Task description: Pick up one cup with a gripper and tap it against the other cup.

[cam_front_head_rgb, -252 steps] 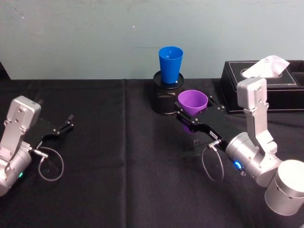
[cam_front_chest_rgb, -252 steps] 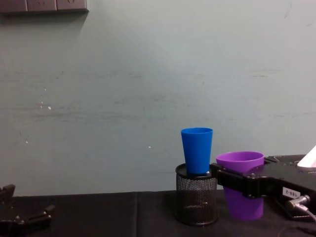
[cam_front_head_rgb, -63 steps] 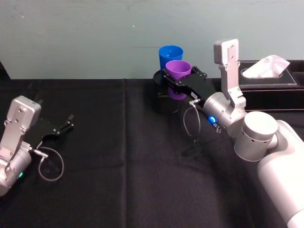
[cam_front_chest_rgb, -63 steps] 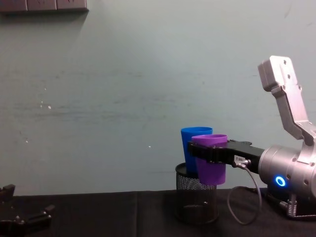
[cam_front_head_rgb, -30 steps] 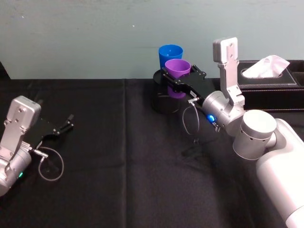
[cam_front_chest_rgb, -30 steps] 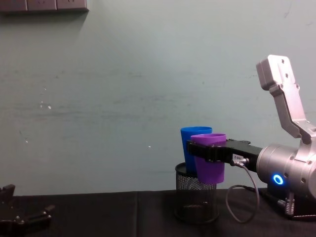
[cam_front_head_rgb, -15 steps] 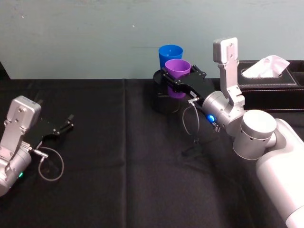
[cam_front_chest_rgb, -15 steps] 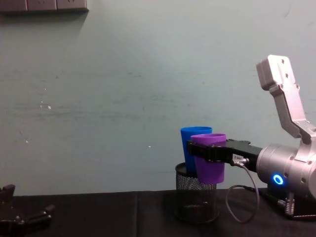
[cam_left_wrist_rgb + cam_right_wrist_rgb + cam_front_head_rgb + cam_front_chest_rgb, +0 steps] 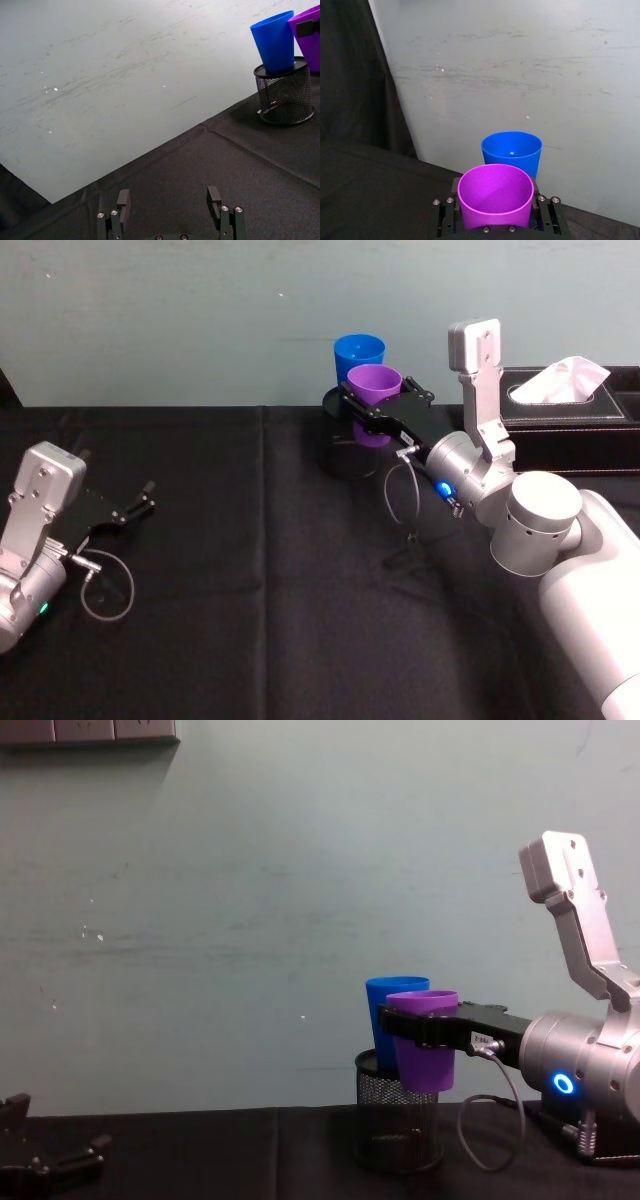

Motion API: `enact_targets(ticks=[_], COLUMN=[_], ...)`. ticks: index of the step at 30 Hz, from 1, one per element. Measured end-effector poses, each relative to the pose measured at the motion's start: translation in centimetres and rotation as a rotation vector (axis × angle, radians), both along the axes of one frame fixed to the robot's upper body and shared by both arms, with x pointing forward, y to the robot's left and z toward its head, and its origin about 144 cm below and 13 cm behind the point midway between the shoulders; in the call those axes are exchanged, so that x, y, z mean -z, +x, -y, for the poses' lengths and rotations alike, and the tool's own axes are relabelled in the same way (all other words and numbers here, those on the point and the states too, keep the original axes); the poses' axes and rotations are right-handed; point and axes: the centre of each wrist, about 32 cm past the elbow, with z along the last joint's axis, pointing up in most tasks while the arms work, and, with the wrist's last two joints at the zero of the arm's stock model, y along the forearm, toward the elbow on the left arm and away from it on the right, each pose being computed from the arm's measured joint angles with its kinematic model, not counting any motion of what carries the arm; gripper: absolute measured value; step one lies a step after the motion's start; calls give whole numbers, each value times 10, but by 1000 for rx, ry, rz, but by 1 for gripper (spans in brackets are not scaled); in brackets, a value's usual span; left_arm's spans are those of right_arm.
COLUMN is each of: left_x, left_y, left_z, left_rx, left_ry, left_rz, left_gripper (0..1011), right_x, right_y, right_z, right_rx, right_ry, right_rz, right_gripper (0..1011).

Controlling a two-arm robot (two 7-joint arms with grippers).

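The right gripper is pinching the purple cup by its sides, just under the rim, and holding it upright in the air above the table. The blue cup is standing on the mesh holder at the purple cup's 11 o'clock in the head view, just beside it (whether the two are touching, I cannot tell). The left gripper is resting at the table's 10 o'clock, jaws spread, well apart from both cups.
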Motion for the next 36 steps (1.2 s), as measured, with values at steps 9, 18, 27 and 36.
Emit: enact_targets(ticks=[9, 18, 27, 36], left_x=[0, 0, 0, 0], left_y=[0, 0, 0, 0], left_z=[0, 0, 0, 0], left_rx=[0, 0, 0, 0], left_ry=[0, 0, 0, 0], left_rz=[0, 0, 0, 0], left_gripper=[1000, 1000, 1000, 1000], right_x=[0, 0, 0, 0], right_y=[0, 0, 0, 0], right_z=[0, 0, 0, 0], right_rx=[0, 0, 0, 0], right_ry=[0, 0, 0, 0], right_rz=[0, 0, 0, 0], right_gripper=[750, 750, 750, 750])
